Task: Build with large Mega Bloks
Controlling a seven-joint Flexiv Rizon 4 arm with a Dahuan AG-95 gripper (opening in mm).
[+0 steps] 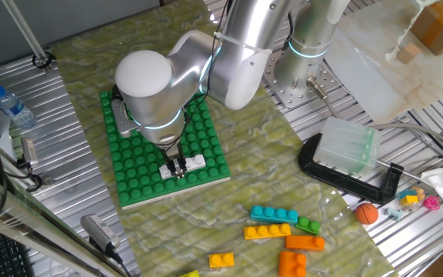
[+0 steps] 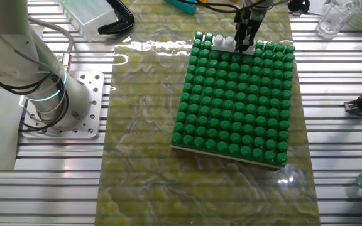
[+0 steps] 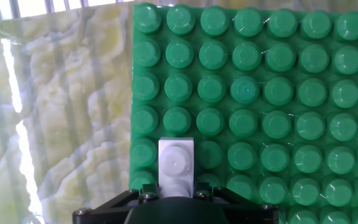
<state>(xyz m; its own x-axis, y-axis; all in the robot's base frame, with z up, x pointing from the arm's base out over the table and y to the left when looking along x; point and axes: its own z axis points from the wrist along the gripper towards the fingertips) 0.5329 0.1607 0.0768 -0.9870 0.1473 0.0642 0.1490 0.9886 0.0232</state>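
Observation:
A white Mega Blok (image 1: 193, 163) sits on the second row in from the near edge of the green studded baseplate (image 1: 133, 165). My gripper (image 1: 177, 167) stands straight down over it with its fingers on either side of the brick's width, shut on it. In the other fixed view the gripper (image 2: 246, 43) holds the white brick (image 2: 224, 43) near the baseplate's far edge (image 2: 237, 107). In the hand view the white brick (image 3: 176, 163) lies between the jaws on the baseplate (image 3: 278, 93). Loose cyan (image 1: 274, 215), yellow (image 1: 267, 231), green (image 1: 308, 225) and orange (image 1: 304, 242) bricks lie on the mat to the right front.
More bricks, orange (image 1: 292, 263) and yellow (image 1: 221, 261), lie at the front edge. A small orange ball (image 1: 367, 212), a black clamp (image 1: 348, 175) and a clear box (image 1: 347, 146) are at the right. A water bottle (image 1: 12, 106) lies at the left.

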